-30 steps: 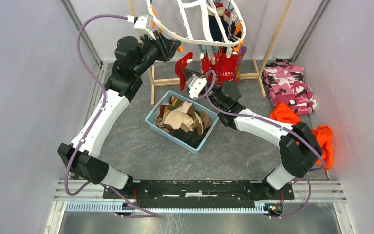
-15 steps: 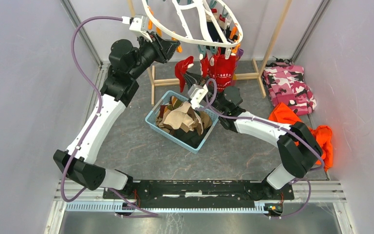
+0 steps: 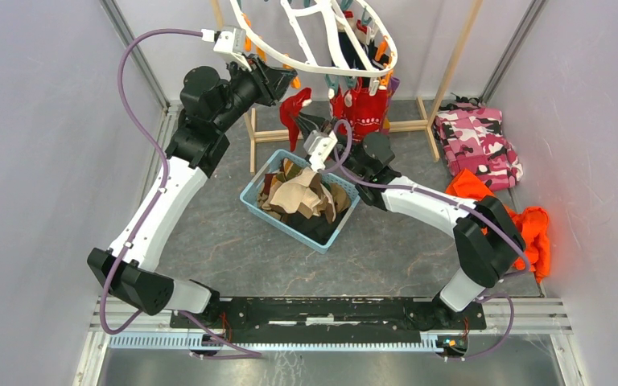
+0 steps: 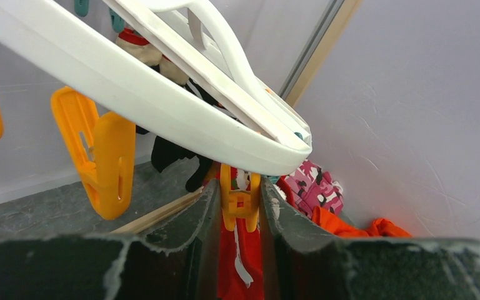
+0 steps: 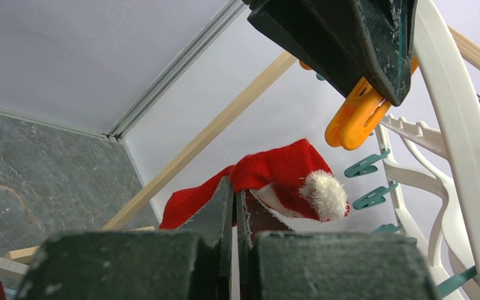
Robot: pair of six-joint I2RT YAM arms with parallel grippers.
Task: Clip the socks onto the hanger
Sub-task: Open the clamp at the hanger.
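This is a robot test cell, most likely in a lab. Plain pale lilac panels (image 3: pixel 40 161) close it in on the left, right and back, joined at the corners by bare aluminium profiles (image 3: pixel 133 56). The work surface is a table top (image 3: pixel 225 249) with a grey stone-look covering. At its near edge a black mounting plate (image 3: pixel 330 310) sits on slotted aluminium rails (image 3: pixel 129 322) and carries the left arm (image 3: pixel 165 193) and the right arm (image 3: pixel 430 205), both trailing loose purple cables (image 3: pixel 165 30). Household things are set out inside: a blue laundry basket (image 3: pixel 283 227), a light wooden pole rack (image 3: pixel 455 60), a white clip hanger (image 4: pixel 162 100), a pink camouflage garment (image 3: pixel 479 145) and an orange cloth (image 3: pixel 535 233).
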